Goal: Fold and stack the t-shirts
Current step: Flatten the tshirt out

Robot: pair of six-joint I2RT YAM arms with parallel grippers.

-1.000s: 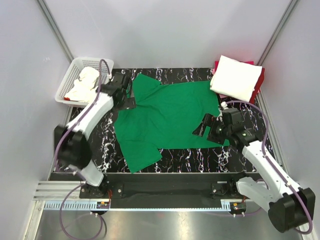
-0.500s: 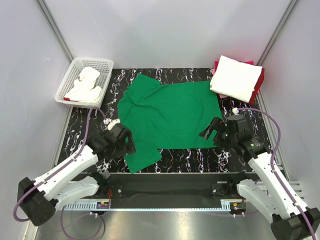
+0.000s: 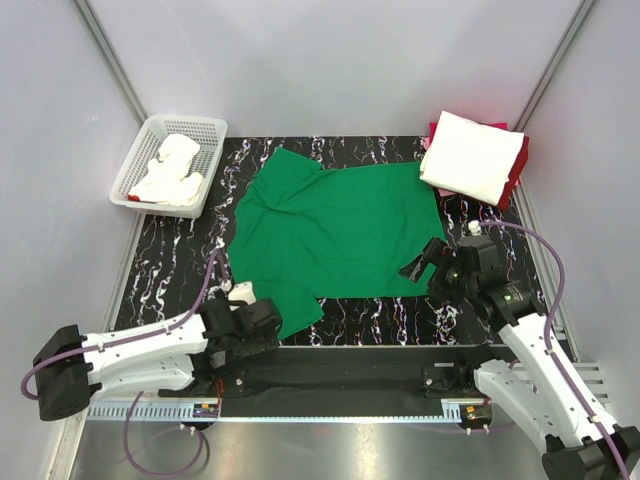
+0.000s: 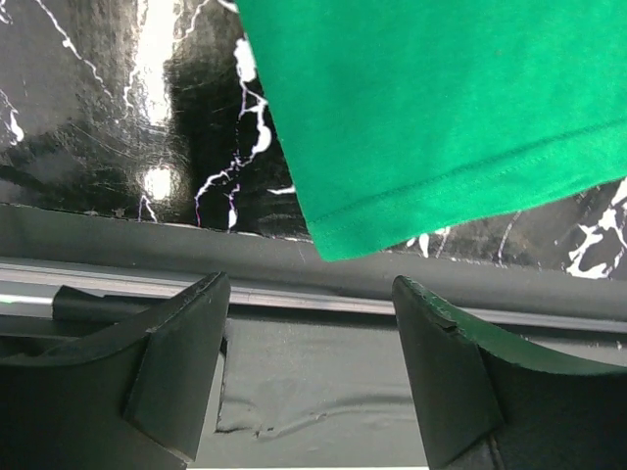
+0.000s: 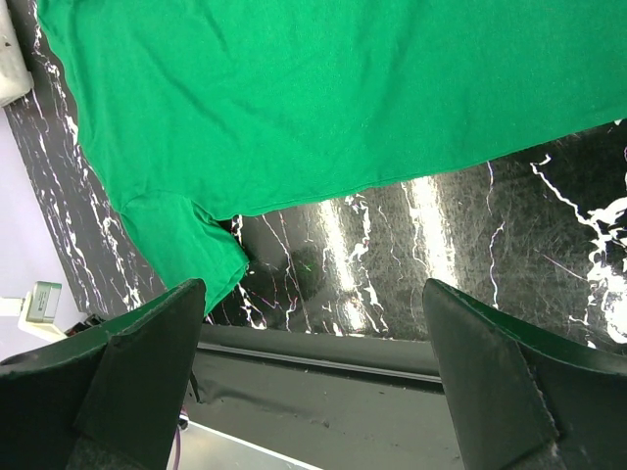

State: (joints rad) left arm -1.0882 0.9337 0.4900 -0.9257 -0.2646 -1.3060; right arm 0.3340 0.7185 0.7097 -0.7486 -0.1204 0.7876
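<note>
The green t-shirt (image 3: 335, 235) is spread flat at the centre of the table (image 3: 170, 262) for folding, its near edge flanked by the left gripper (image 3: 268, 322) and right gripper (image 3: 422, 258), both held with jaws apart and empty, presumably for a paired grasp.

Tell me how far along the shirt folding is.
Done: a folded white t-shirt stacked on a red t-shirt. In hand: the green t-shirt lies spread unfolded; left end effector and right end effector hover open by its near edge, empty. Left: fold and stack it, then the basket's white clothes.
</note>
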